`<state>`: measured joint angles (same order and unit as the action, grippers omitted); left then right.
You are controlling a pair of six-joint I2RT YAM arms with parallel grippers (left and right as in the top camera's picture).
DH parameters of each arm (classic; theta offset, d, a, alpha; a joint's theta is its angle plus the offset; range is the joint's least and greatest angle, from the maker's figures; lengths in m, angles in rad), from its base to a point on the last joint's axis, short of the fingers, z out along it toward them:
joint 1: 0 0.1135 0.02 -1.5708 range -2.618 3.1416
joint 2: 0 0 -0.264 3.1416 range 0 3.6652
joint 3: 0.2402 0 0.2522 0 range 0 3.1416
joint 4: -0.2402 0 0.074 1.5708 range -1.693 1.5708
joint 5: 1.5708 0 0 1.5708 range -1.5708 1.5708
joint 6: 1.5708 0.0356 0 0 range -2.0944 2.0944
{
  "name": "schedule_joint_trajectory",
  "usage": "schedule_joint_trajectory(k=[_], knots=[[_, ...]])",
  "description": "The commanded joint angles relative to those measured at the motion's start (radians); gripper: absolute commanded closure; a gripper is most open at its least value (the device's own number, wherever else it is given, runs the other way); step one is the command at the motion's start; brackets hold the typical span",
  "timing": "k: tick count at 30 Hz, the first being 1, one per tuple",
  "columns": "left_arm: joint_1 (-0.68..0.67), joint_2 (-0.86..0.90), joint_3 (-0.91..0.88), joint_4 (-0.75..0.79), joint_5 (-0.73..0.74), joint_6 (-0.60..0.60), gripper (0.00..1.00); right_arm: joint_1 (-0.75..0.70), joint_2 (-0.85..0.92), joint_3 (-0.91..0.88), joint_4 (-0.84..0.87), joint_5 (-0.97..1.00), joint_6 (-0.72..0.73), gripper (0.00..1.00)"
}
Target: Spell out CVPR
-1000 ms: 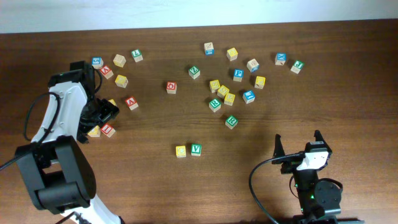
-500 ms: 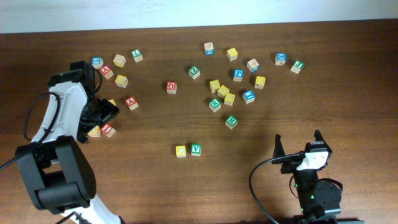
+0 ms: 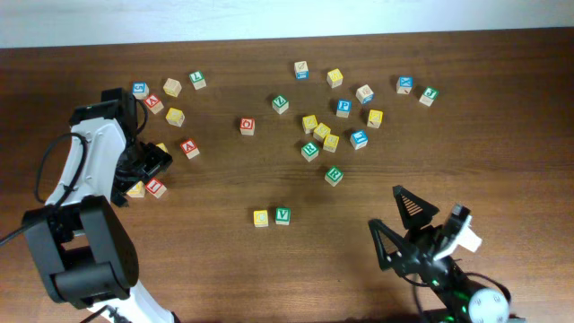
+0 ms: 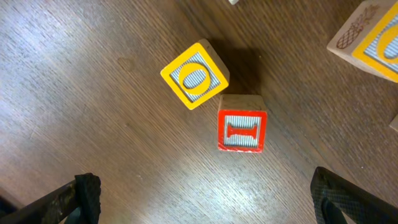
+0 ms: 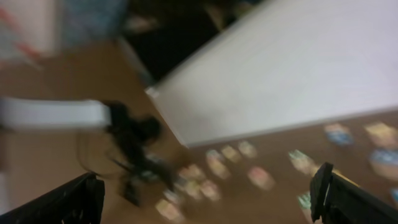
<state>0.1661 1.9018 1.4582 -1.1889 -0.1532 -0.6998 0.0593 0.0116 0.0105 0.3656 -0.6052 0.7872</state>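
We look down on a dark brown wooden table [image 3: 206, 269] that fills the overhead view, with a white wall [image 3: 269, 18] along its far edge. The left arm [image 3: 90, 170], white and black, reaches up the left side of the table. The right arm [image 3: 444, 265], mostly black, sits at the near right corner, tilted toward the middle.

The left gripper [image 4: 205, 190] hangs low over the table with its fingers [image 4: 84, 196] wide apart and only bare wood between them. Just beyond it we see a yellow O cube [image 4: 194, 74] and a red I cube [image 4: 242, 123], meeting at one corner. The right gripper [image 3: 391, 220] also has its fingers spread wide and holds nothing, above bare table near the front edge. Its own camera view is blurred, and we make out the wall, the table, the left arm and smeared cubes.

Of the four task cubes, the yellow C cube [image 3: 260, 218] and the green V cube [image 3: 282, 215] sit side by side at the front centre, C on the left. The green R cube [image 3: 333, 176] lies alone, further back and to the right of that pair. The blue P cube [image 3: 343, 108] sits among the other letter cubes [image 3: 321, 131], a loose cluster at the right rear. A smaller group of cubes lies at the left rear, beside the left arm.
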Motion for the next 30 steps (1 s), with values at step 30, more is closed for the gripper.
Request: schedule_joint_trajectory(k=[30], knots=[[0.005,0.008,-0.006,-0.001,0.004,-0.002,0.01,0.012,0.846,1.141,-0.81,-0.015,-0.671,0.02]])
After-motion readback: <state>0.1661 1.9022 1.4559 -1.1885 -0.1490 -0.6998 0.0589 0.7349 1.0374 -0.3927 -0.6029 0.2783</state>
